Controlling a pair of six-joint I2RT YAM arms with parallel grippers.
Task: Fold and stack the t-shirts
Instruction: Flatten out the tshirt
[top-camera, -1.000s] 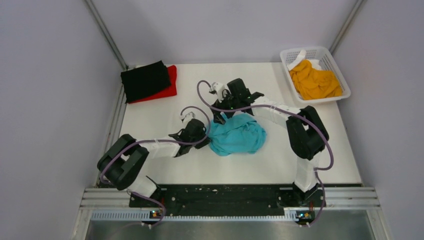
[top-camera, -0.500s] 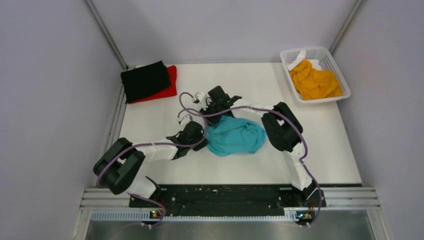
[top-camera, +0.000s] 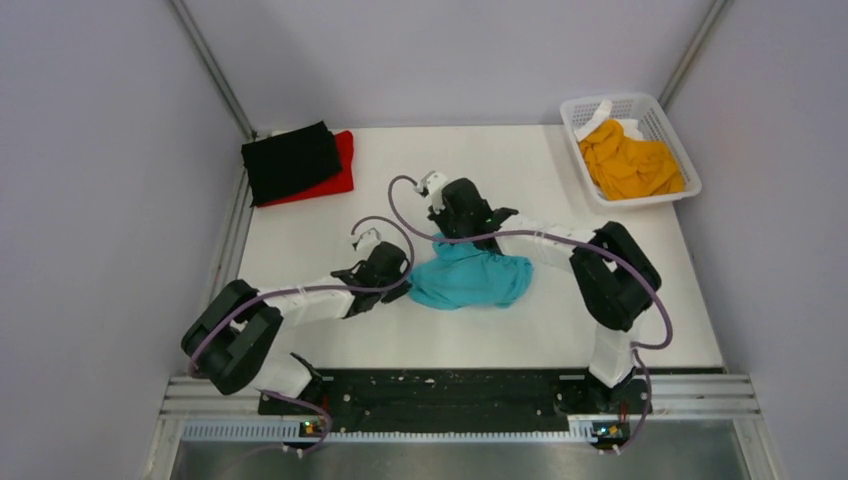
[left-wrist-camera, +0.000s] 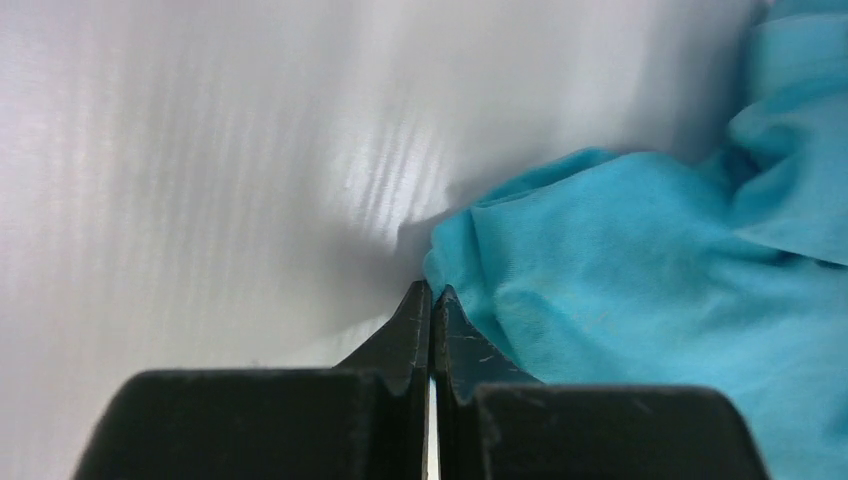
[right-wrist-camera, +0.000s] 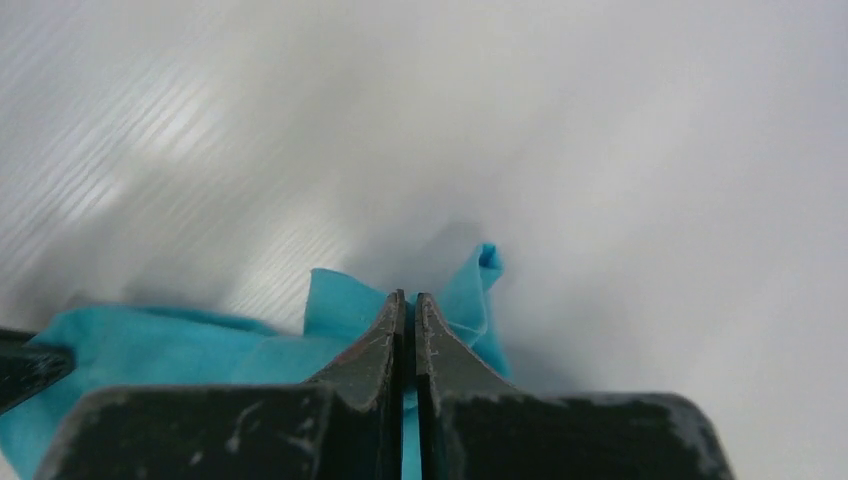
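The turquoise shirt (top-camera: 470, 280) is seen from above, bunched on the middle of the table (top-camera: 520, 170) between the left gripper (top-camera: 402, 288) and the right gripper (top-camera: 445, 240), whose tips are hidden. A black shirt (top-camera: 290, 160) is laid over a red shirt (top-camera: 343, 172) at the far left, and an orange-yellow shirt (top-camera: 630, 165) is heaped in the basket (top-camera: 578, 106). At the left wrist, the jaws are pressed together at the shirt's edge; whether cloth is caught cannot be told. At the right wrist, a turquoise fold is pinched.

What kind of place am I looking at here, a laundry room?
Likely a robotics test cell, not a laundry: a white table boxed in by plain walls, a left arm and right arm bolted at its edge, working on a turquoise t-shirt.
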